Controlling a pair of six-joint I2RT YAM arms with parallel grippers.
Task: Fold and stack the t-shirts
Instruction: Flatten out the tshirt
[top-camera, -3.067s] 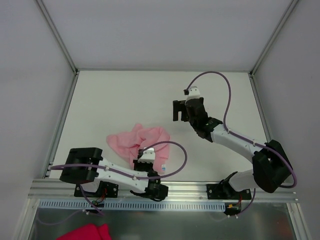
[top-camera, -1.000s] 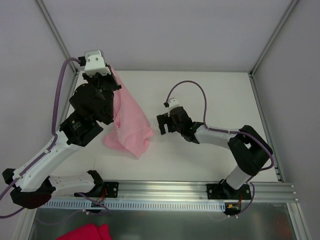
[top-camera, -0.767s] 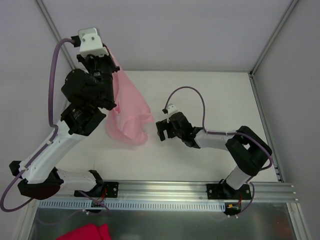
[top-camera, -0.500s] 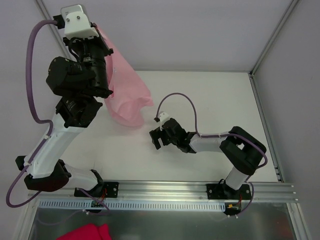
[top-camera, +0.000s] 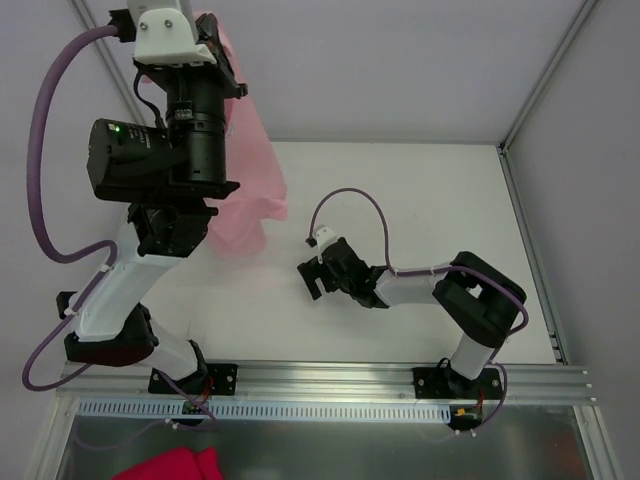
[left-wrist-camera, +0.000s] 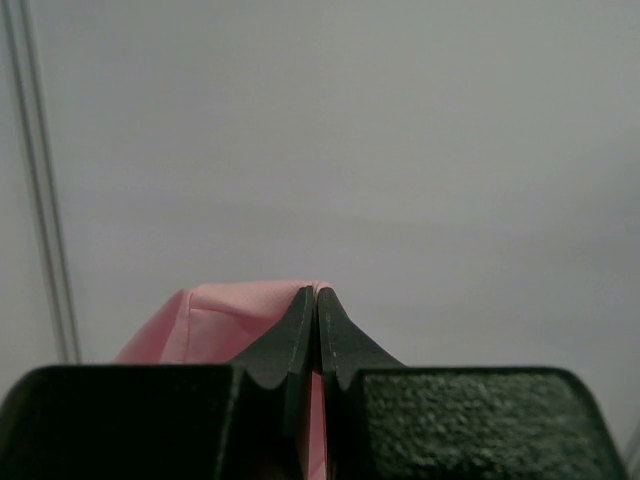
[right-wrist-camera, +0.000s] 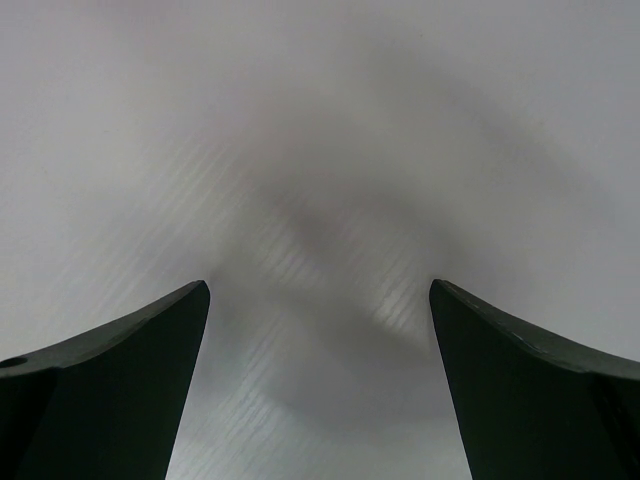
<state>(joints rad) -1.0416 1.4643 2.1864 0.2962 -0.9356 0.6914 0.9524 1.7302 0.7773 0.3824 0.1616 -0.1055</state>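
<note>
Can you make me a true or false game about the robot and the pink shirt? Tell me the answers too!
1. The left gripper is shut on the pink t-shirt. True.
2. The right gripper is holding the t-shirt too. False: it is open and empty, down near the table.
3. The t-shirt lies folded flat on the table. False: it hangs unfolded from the left gripper, high up.
4. A deep magenta cloth peeks in at the bottom edge of the top view. True.
</note>
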